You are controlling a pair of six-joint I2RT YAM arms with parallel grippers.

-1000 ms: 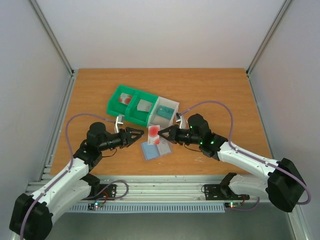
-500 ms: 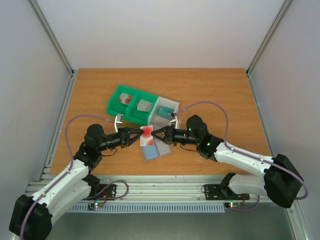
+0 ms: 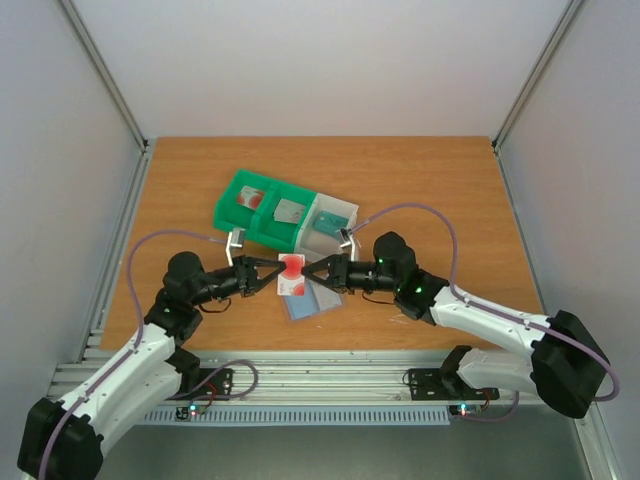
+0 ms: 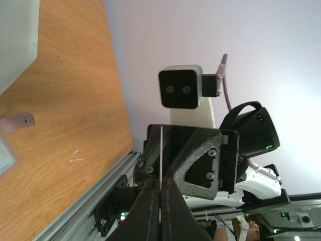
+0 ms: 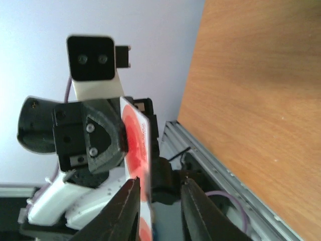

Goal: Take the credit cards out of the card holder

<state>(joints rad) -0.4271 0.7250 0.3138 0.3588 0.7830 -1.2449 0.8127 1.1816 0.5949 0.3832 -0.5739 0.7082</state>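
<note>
Just one red-patched credit card (image 3: pixel 292 276) midair, clamped tight by left gripper (image 3: pixel 279 272), right gripper (image 3: pixel 306 272) slack, jaws parted. One card holder (image 3: pixel 316 301) flat below, one three-bin tray (image 3: pixel 228 206) behind.

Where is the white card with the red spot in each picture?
Top external: the white card is in the middle, by the blue card holder.
Left wrist: only its thin white edge, bottom middle.
Right wrist: left of middle, red spot showing.
Shared landmark: the wooden table.
</note>
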